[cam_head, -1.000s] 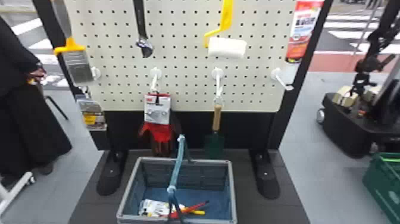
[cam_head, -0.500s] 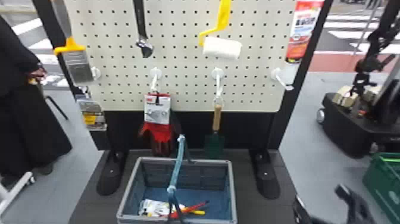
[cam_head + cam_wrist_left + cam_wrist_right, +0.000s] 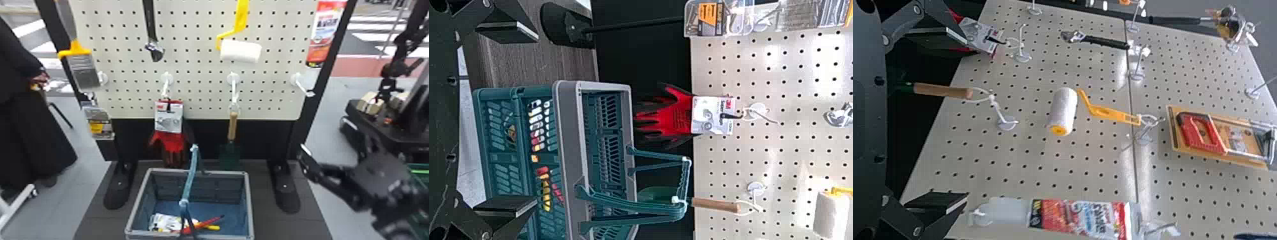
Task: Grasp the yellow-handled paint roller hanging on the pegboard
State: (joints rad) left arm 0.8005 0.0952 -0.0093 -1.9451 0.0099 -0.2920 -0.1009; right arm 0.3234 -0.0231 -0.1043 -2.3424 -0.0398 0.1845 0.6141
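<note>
The yellow-handled paint roller (image 3: 240,50) hangs high on the white pegboard (image 3: 198,95), right of centre, its white foam drum below the handle. In the right wrist view the roller (image 3: 1063,111) lies ahead, well beyond my open right gripper (image 3: 955,117), with nothing between the fingers. In the head view my right gripper (image 3: 308,162) is low at the right, below the pegboard's lower right corner and far under the roller. My left gripper (image 3: 529,120) stands open, facing the basket and the lower pegboard; the roller's drum (image 3: 829,215) shows at that picture's corner.
A grey basket (image 3: 140,204) with a blue handle sits on the floor under the board. Red gloves (image 3: 169,143), a wooden-handled trowel (image 3: 232,127), a brush (image 3: 81,63) and a wrench (image 3: 153,44) hang nearby. A person in black stands at the left; dark equipment (image 3: 389,127) at the right.
My right arm has risen into the head view from the bottom right corner and moved up toward the pegboard. The roller still hangs on its hook.
</note>
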